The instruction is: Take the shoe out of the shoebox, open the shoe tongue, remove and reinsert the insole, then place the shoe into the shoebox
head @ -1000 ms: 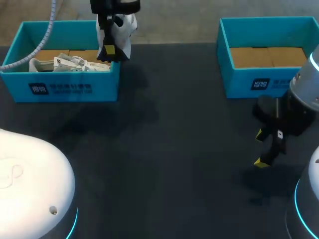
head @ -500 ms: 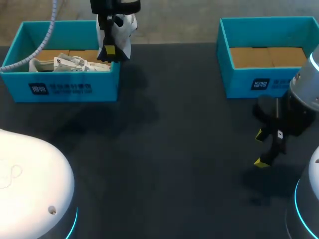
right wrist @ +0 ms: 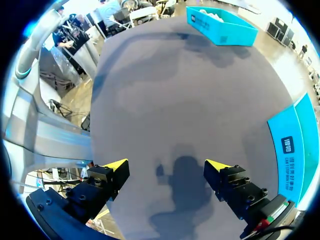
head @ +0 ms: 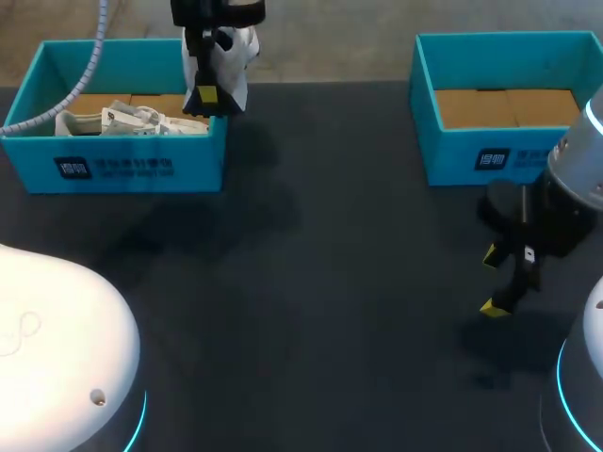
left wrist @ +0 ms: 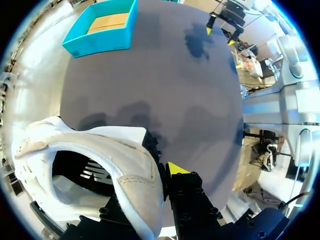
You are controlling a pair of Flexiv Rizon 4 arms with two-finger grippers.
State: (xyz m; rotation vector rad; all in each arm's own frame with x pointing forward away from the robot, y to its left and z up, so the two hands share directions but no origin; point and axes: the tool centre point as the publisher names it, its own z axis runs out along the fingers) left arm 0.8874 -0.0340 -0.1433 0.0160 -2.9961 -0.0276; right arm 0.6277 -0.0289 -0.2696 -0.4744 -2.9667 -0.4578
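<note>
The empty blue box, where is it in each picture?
Head view: box at the table's far right corner, just beyond the right gripper.
Left wrist view: box far ahead of the shoe, across the table.
Right wrist view: box close beside the right gripper.
Shared landmark: the open right gripper, always near the box.

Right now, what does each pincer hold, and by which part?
The left pincer grips the white shoe by its opening's rim; the right pincer is open, empty.
</note>
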